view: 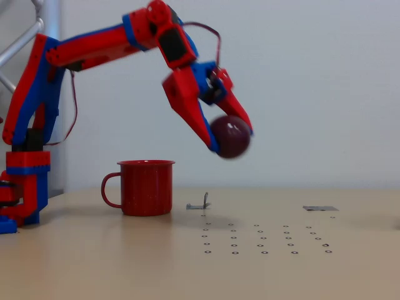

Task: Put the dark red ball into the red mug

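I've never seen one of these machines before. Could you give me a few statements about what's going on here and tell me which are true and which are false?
1. The glossy dark red ball is held in the end effector, up in the air. True.
2. The ball is already inside the bright red enamel mug. False: it hangs above the table, to the right of the mug in the fixed view.
3. The mug stands upright on the pale wooden table. True.
4. The mug's handle points right in the picture. False: it points left, toward the arm's base.
5. The mug lies on its side. False: it is upright, opening upward.
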`<state>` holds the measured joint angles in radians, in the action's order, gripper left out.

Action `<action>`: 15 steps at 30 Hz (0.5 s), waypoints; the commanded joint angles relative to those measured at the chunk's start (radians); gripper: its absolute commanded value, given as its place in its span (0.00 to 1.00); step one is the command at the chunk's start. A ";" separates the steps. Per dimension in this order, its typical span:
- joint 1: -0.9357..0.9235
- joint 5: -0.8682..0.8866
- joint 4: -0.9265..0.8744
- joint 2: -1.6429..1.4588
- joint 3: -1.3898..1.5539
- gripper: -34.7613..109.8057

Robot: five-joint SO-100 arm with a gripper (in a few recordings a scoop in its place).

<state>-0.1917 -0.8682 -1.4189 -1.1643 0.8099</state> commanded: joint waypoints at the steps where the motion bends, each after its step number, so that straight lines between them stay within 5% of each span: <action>1: 0.046 0.032 -0.031 -0.215 0.031 0.40; 15: 0.296 0.152 -0.029 -0.752 0.609 0.40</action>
<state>0.0767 -0.7378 -1.4450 -1.7902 1.4082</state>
